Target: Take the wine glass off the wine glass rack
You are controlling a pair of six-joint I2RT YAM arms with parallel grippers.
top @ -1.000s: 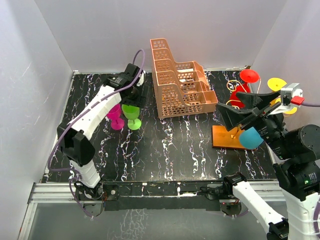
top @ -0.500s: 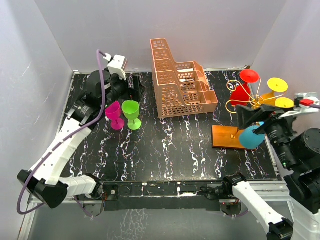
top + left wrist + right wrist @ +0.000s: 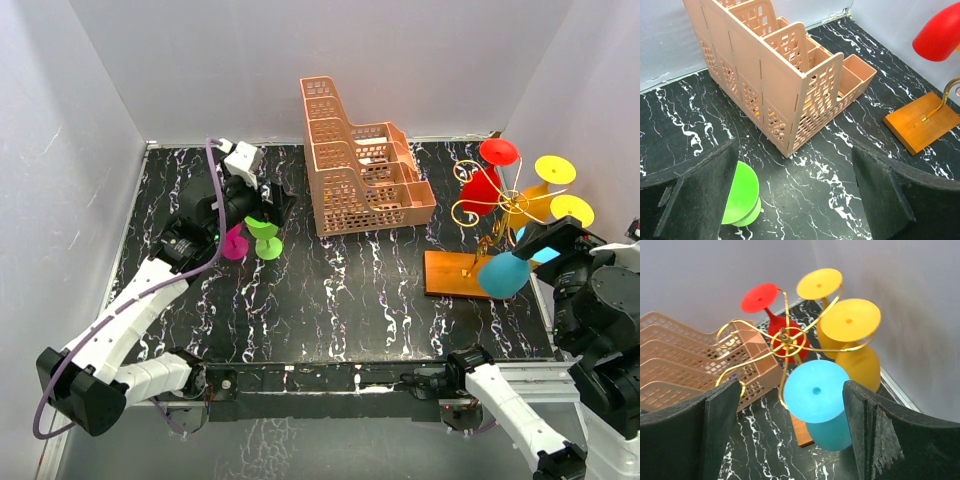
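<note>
Black marble-look tabletop (image 3: 350, 300), glossy and veined with white, lies in a booth of plain pale walls (image 3: 400, 60). At 12 o'clock on it stands a peach plastic lattice basket (image 3: 365, 175), stepped in tiers, its walls punched with small square holes.

At 3 o'clock sits the wine glass rack (image 3: 458, 273). Its base is a flat rectangular orange-brown wooden board, and a thin gold wire stem rises from it and branches into curled hook arms. Smooth, opaque glasses hang there upside down, foot discs up. A red wine glass (image 3: 484, 183) is on the far side and two yellow wine glasses (image 3: 556, 170) are toward the right wall. The blue wine glass (image 3: 500, 275) is on the nearest arm, its bowl at the board's 3 o'clock end.

My right claw (image 3: 790, 440) is spread wide, with its dark, felt-like pads at either edge of the wrist view. The blue foot disc shows between and beyond them. The claw grips nothing, and I cannot tell whether it touches the glass.

At 10 o'clock a lime-green wine glass (image 3: 265, 238) and a pink wine glass (image 3: 234, 243) stand just beside each other. My left claw (image 3: 795, 200) hangs above them, likewise wide apart and empty, with the green glass showing by its left pad.
</note>
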